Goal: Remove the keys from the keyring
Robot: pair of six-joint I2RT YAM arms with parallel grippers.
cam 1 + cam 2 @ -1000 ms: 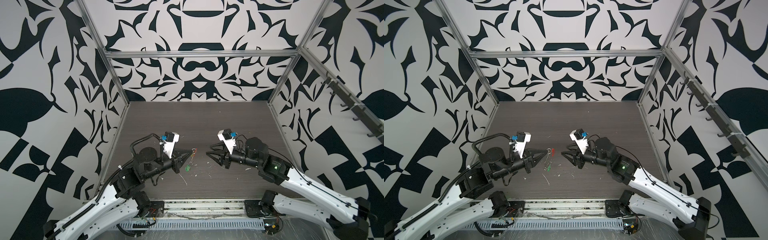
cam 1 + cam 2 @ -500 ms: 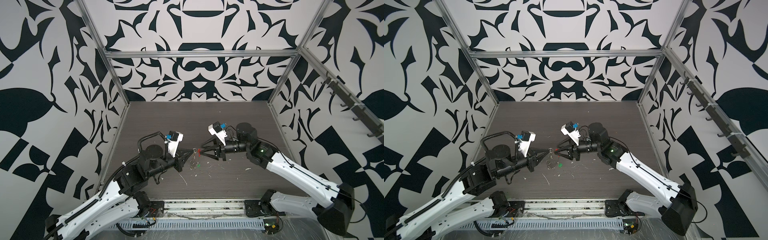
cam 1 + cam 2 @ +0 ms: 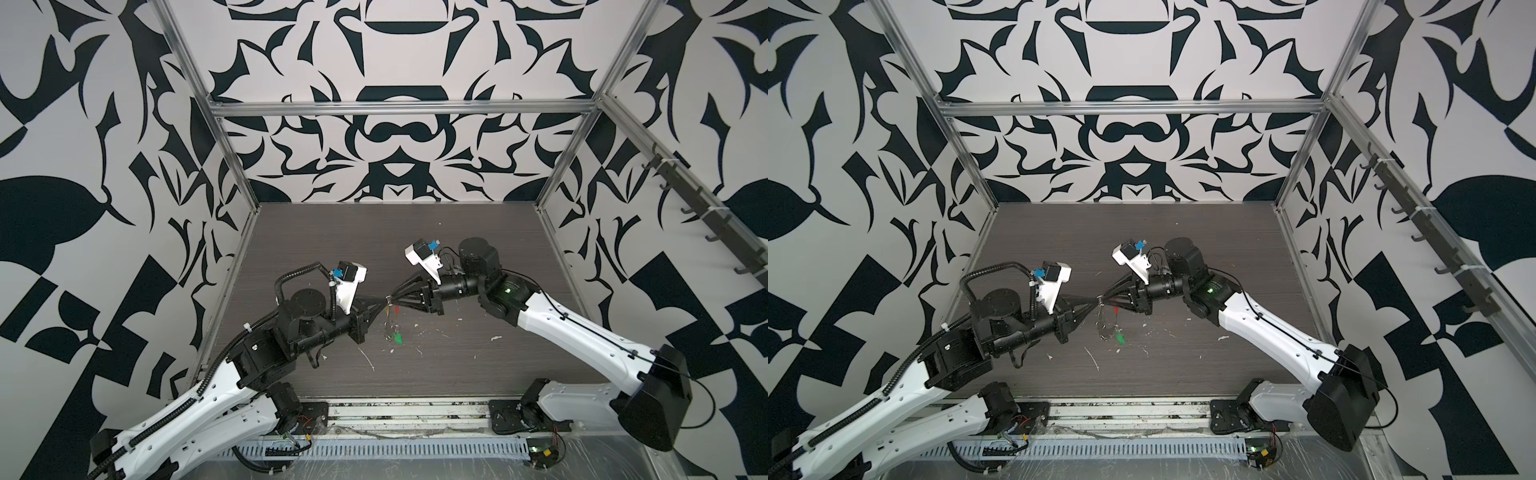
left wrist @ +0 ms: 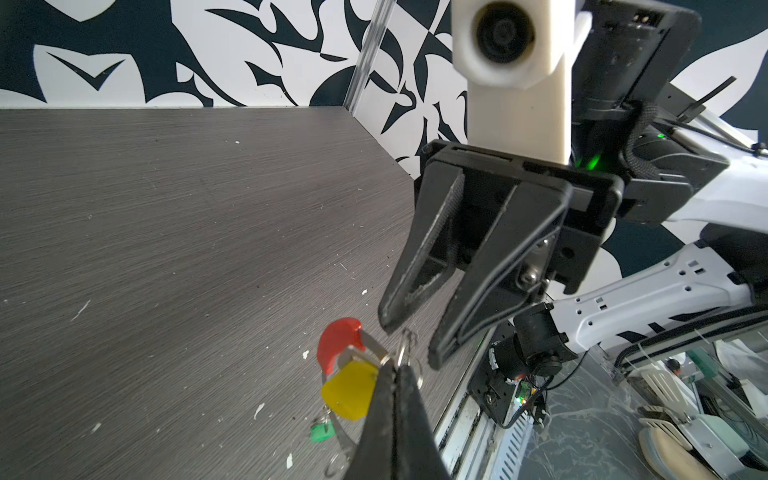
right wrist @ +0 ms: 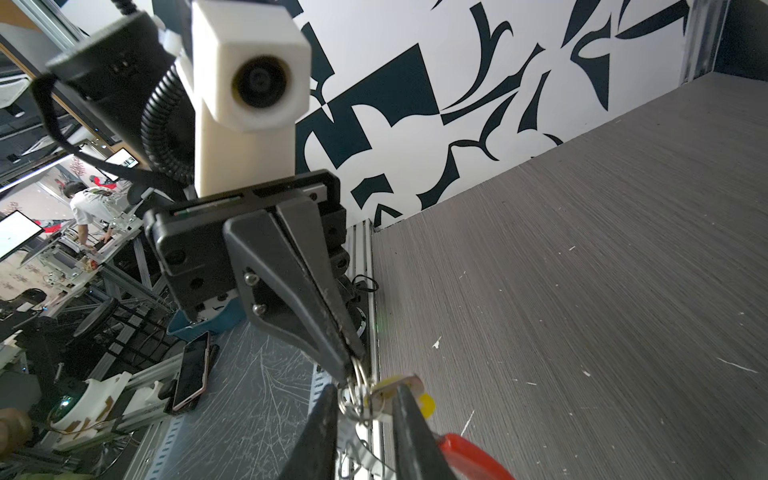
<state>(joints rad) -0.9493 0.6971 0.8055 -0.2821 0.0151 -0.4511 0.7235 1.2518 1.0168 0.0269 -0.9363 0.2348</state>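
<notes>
My left gripper [image 4: 395, 368] is shut on a small silver ring of the bunch and holds it above the table. The keyring [image 3: 390, 326] hangs below as a thin wire loop, its red sleeve [image 4: 336, 340] curving beside the yellow key [image 4: 347, 392]. The green key [image 4: 323, 432] dangles lowest, also in both top views [image 3: 1120, 338]. My right gripper [image 5: 365, 399] faces the left one tip to tip [image 3: 392, 300]. Its jaws stand narrowly apart around the silver rings and the yellow key's end [image 5: 426, 405]. I cannot tell if the fingers [image 5: 405, 409] press on them.
Dark wood-grain table [image 3: 478, 257] with patterned walls on three sides. Small white scraps [image 3: 368, 359] lie scattered near the front middle. A metal rail [image 3: 395, 409] with both arm bases runs along the front edge.
My right arm has swung left to meet the left gripper at the bunch, and its jaws have narrowed. The left gripper has shifted slightly right, still holding the ring.
</notes>
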